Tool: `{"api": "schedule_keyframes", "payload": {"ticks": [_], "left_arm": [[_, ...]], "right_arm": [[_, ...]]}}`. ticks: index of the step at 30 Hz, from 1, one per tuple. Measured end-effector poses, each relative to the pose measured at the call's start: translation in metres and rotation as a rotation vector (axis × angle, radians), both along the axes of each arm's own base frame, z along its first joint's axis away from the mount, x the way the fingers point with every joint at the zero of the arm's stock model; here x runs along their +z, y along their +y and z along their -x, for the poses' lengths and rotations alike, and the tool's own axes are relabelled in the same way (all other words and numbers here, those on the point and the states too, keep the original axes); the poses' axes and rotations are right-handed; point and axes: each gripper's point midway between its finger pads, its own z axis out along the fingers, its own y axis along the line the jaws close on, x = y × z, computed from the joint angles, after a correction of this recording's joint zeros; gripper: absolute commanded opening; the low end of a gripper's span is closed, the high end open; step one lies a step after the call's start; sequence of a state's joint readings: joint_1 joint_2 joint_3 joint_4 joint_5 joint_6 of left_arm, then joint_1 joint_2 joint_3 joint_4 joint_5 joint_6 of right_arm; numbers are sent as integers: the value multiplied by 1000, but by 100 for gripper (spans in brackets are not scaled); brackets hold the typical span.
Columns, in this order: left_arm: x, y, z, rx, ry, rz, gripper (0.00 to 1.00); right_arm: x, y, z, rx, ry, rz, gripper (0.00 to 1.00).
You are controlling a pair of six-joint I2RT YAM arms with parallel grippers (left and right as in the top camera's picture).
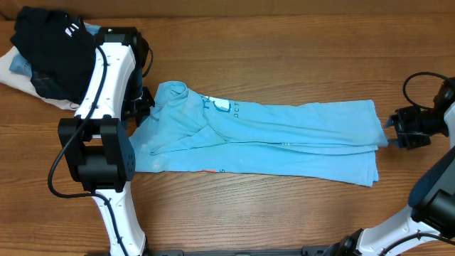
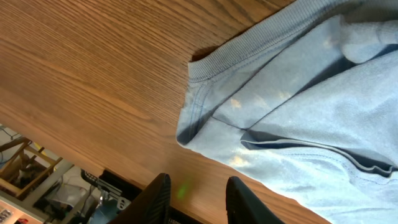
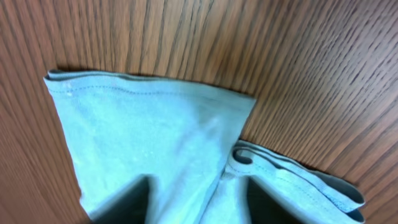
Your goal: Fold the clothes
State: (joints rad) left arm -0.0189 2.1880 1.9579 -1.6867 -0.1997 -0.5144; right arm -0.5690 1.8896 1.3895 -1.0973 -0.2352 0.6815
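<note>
- Overhead: the light sky-blue short-sleeved shirt (image 1: 284, 135) lies on the brown wood-grain table (image 1: 284, 43), folded lengthwise into a long band. Its long axis runs from one arm to the other.
- The collar end, with the printed lettering beside it, lies toward the white and black left arm (image 1: 106, 85). The straight hem end lies toward the right arm (image 1: 434, 192).
- The left jaws sit just beside the collar end and the right jaws just beside the hem end, so each arm is nearer to its own end of the band.
- A black garment with a white tag (image 1: 50, 43) is heaped on pale fabrics behind the left arm, well apart from the fold.
- Left wrist: the left jaws stand partly open with only bare table (image 2: 93, 74) showing between them, and they hold nothing.
- The shirt (image 2: 298, 106) lies ahead of them and off to one side. A smooth folded edge is nearest, close to the fingers but not touching them.
- Right wrist: the right jaws stand well apart. The hem (image 3: 149, 124) lies flat on the table (image 3: 186, 37) and reaches in between the fingers, with a second layer just beside it.
- We see no pinch on the cloth, so we judge that these jaws hold nothing.
- We judge the next fold must cross the long axis, so one end has to be picked up and carried toward the other.
</note>
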Motion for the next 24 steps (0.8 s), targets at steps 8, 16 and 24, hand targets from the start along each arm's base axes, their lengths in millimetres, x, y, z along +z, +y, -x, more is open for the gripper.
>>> {"api": "schedule_keyframes", "payload": {"ticks": [8, 16, 24], "left_arm": [[-5, -4, -12, -3, -51, 28, 36], [-15, -63, -43, -130, -169, 262, 25], [-16, -126, -41, -274, -179, 346, 4]], "right_arm": [[0, -3, -3, 22, -14, 18, 100], [0, -1, -4, 58, -22, 26, 100], [0, 17, -13, 143, -31, 30, 91]]}}
